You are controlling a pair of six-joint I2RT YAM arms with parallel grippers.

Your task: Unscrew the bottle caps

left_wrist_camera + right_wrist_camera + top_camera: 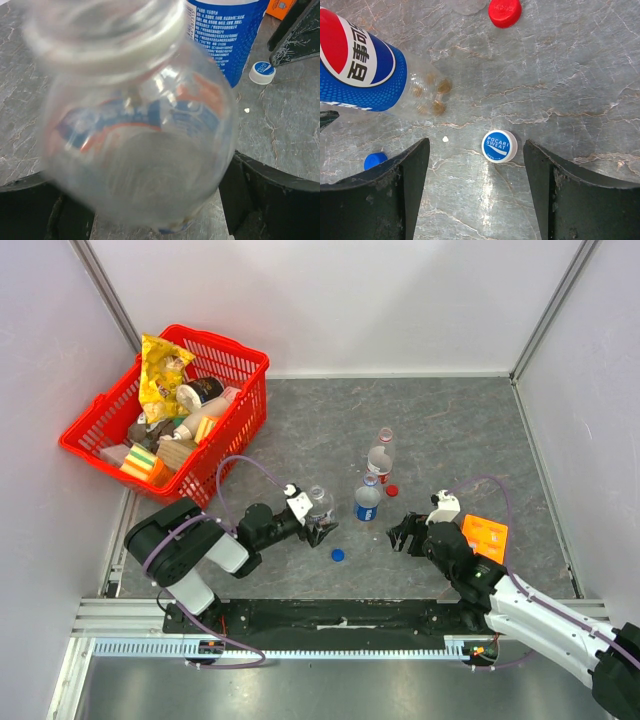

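Observation:
My left gripper (318,528) is open around the pale-labelled clear bottle (320,502). In the left wrist view this bottle (140,135) fills the frame, blurred, its neck open with no cap on it. The blue-labelled bottle (367,500) stands just right of it, and the red-labelled bottle (380,455) stands behind. My right gripper (476,150) is open and low over the table. The white cap with blue centre (499,146) lies loose between its fingers. The red cap (504,12) and the blue cap (375,160) lie loose on the table.
A red basket (170,410) full of snacks stands at the back left. An orange block (485,535) lies by the right arm. Grey walls close the table at the back and sides.

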